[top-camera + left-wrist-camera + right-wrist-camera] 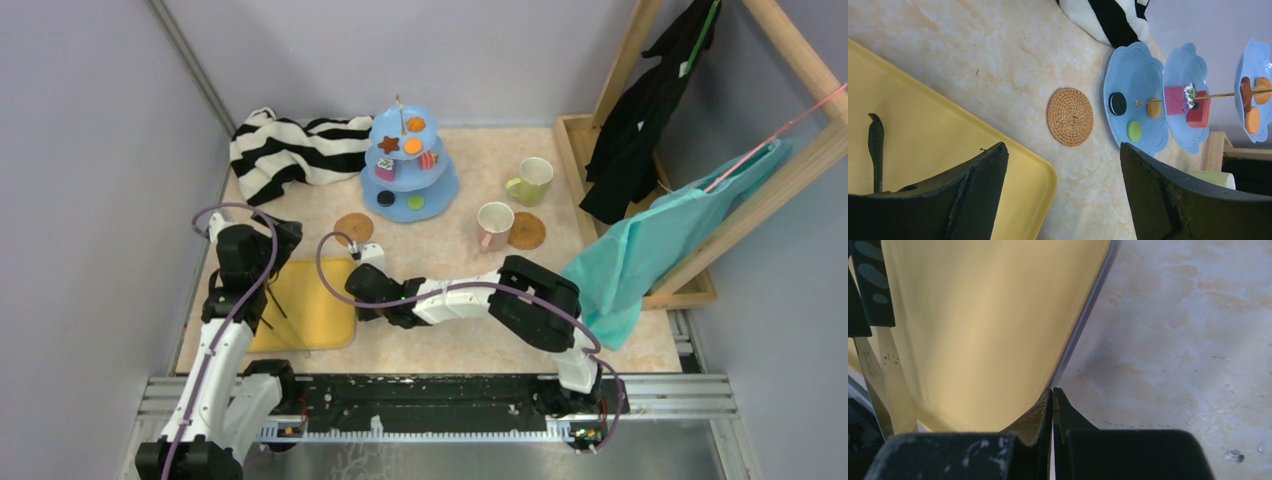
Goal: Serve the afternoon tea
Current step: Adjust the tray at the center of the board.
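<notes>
1. While its fingers stand wide apart with nothing between them, the left gripper (1063, 200) hangs over the yellow tray (923, 140), which lies at the lower left of the overhead view.
2. The right gripper (1052, 407) has its fingers pressed together, with the tips right at the tray's rim. Whether they pinch that rim I cannot tell. Seen from overhead, it sits at the tray's right edge.
3. Just above the tray in the overhead view, one cork coaster (353, 228) lies bare on the table (450, 265).
4. Up and to the right of that coaster, at upper centre, the light-blue three-tier stand (447, 188) stands upright.
   - Bottom tier: a black sandwich cookie (385, 198) and a green cookie (416, 204).
   - Middle tier: a pink cake slice (385, 168) and a red cake slice (428, 159).
   - Top tier: a brown star cookie (388, 145) and two orange cookies (412, 146).
5. Right of centre lies the second coaster (526, 231), with the pink-handled cup (494, 225) upright just beside its left edge. The yellow-green cup (530, 180) stands above them, apart from both.
6. At upper left, the black-and-white striped cloth (295, 150) lies bunched beside the stand. Along the right side, a teal cloth (650, 250) and a black garment (650, 100) hang from a wooden frame (790, 165).
</notes>
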Robot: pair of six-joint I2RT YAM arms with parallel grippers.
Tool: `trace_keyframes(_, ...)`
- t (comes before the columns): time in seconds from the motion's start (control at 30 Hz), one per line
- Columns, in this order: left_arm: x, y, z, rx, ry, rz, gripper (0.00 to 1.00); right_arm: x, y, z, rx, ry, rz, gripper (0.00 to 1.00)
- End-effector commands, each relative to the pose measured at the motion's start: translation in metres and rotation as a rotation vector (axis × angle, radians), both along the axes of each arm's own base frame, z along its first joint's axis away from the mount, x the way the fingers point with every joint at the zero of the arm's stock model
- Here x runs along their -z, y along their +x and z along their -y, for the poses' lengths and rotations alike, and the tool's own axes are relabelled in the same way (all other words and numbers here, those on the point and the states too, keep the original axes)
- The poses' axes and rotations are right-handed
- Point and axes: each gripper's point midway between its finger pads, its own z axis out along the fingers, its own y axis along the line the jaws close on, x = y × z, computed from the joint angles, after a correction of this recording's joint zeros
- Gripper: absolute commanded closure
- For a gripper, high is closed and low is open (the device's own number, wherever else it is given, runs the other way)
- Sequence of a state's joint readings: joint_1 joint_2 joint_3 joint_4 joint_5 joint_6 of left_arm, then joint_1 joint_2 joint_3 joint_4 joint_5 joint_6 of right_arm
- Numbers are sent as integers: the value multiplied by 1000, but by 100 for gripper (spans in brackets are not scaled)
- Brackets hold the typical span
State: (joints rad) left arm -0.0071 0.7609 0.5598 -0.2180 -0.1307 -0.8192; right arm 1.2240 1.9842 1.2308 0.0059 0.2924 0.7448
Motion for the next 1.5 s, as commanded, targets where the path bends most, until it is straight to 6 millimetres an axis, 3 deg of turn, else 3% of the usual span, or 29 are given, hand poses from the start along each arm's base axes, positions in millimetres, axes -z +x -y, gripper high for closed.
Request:
trace_keyframes(0.0, -22, 0, -5, -22, 24, 41, 12, -35, -7, -44, -68, 153, 0, 100)
trace_keyframes(0.3, -27, 1, -6, -25, 35, 44, 12, -41, -8, -49, -95, 164, 19, 100)
trace_keyframes(0.57, -20, 27, 17, 82, -27, 2, 14, -71, 28, 4, 17, 61, 192, 100)
trace_keyframes(0.73, -8, 49, 39, 133, -36, -40, 15, -91, 52, 38, 67, 35, 245, 95)
trace_keyframes(0.9, 10, 71, 64, 175, 11, -91, 16, -99, 76, 69, 124, 11, 276, 92)
trace_keyframes(1.0, 24, 80, 70, 171, 80, -132, 16, -104, 85, 81, 139, 13, 292, 92)
trace_keyframes(1.1, 38, 88, 73, 169, 146, -167, 19, -104, 93, 90, 147, 5, 297, 92)
trace_keyframes(1.17, 51, 93, 76, 177, 180, -193, 22, -118, 98, 95, 156, 36, 312, 92)
trace_keyframes(1.27, 65, 102, 80, 177, 214, -226, 23, -122, 103, 99, 154, 53, 318, 92)
trace_keyframes(1.47, 85, 117, 88, 178, 255, -267, 26, -127, 112, 105, 164, 59, 333, 93)
